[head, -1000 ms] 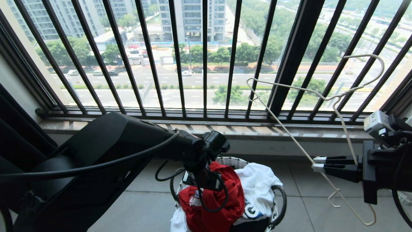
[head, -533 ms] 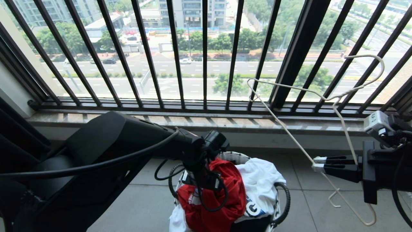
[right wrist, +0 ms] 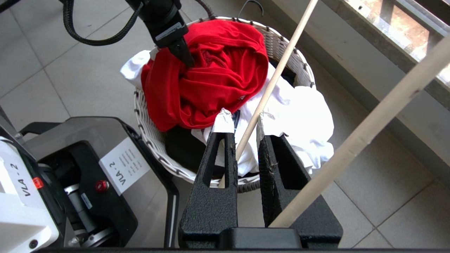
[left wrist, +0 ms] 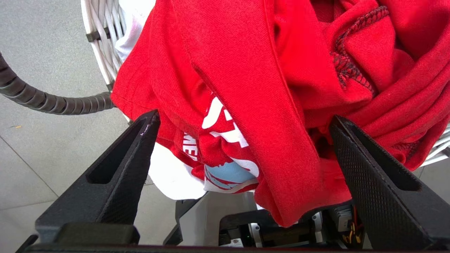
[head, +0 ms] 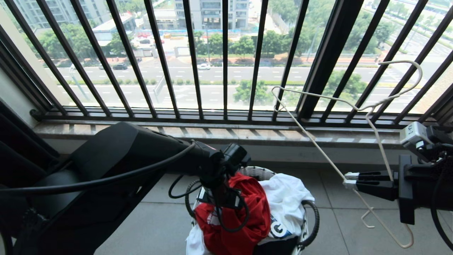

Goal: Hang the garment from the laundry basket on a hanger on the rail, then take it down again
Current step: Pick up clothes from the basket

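The red garment lies bunched on top of the laundry basket, a white woven one on the tiled floor. My left gripper reaches down into it, open wide, with a fold of the garment between its two fingers. To the right of the basket my right gripper is shut on the thin white hanger, which it holds tilted in front of the window bars. In the right wrist view the hanger's wire runs between the closed fingertips. The rail is out of view.
A white printed garment and a black one also fill the basket. Dark window bars and a stone sill stand just behind it. My own base sits close to the basket's near side.
The whole picture has shifted a little upward, so the camera has moved. Both arms, the hanger and the garment keep their places relative to each other.
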### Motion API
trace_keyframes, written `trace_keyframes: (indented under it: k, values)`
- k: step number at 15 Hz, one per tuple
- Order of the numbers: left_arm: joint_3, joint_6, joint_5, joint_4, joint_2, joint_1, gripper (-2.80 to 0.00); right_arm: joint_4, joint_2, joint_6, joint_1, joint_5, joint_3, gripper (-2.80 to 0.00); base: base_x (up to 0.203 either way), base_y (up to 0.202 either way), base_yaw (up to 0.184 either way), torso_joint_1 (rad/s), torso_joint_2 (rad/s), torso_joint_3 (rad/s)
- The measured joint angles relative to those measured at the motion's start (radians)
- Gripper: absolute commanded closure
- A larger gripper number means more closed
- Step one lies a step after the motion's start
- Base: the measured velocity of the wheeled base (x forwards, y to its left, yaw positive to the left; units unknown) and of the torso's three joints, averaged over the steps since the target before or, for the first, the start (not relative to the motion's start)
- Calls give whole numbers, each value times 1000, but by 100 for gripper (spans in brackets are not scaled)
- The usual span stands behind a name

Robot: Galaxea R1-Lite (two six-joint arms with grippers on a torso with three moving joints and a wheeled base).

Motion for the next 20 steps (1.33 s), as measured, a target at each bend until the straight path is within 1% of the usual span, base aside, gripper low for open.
trace_keyframes:
  k: [7,11,12,14,16,17,19,20]
  values:
    - [-11,-8,8,-5,9,15,0,0,0,0,-1,0,0,0,0,0,0,0,0,0]
    - [-3,-6,21,4,-17,19,0,-1,1,0,-2,0,-1,0,0,0,0,0,0,0]
    - [5,-4,32,21,-31,17,0,-1,2,0,-3,0,-1,0,0,0,0,0,0,0]
    - [24,-4,52,115,-71,9,0,-1,3,0,-4,-3,-1,0,0,0,0,0,0,0]
    - [81,-12,54,214,-128,-6,0,-1,3,0,-6,-12,-5,0,0,0,0,0,0,0]
    - [127,-15,54,232,-154,-15,0,0,3,0,-7,-13,-7,0,0,0,0,0,0,0]
    - [246,-29,53,227,-197,-42,0,0,2,0,-7,-14,-9,0,0,0,0,0,0,0]
    - [316,-32,51,204,-212,-56,0,0,2,0,-8,-14,-9,0,0,0,0,0,0,0]
